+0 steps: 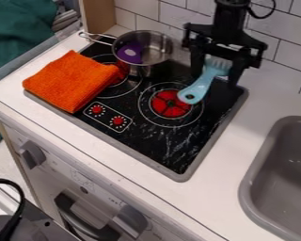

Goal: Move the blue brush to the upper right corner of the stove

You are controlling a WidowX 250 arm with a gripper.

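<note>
"Your jaws stand apart, one on each side of the brush's bristled head. Do you have a hold on it?"

"I can't tell you that; touch isn't clear from here, but I'd judge you have closed on it. Your black gripper (215,80) hangs over the back right part of the stove (172,153), with the blue brush (204,84) right under and between its fingers."

"Which way does the brush run from you?"

"Its head is between your jaws, and the handle slants away from them towards the front left of the view, its end over the red burner (170,104). The line across your jaws looks slanted to that long axis, so your jaws pinch the head at an angle."

"And the upper right corner (243,90)?"

"Just to your right in the view, nearer the head than the handle. I'd guess you need a short sideways shift. Watch the handle: held by the head, it may swing or trail."
</note>
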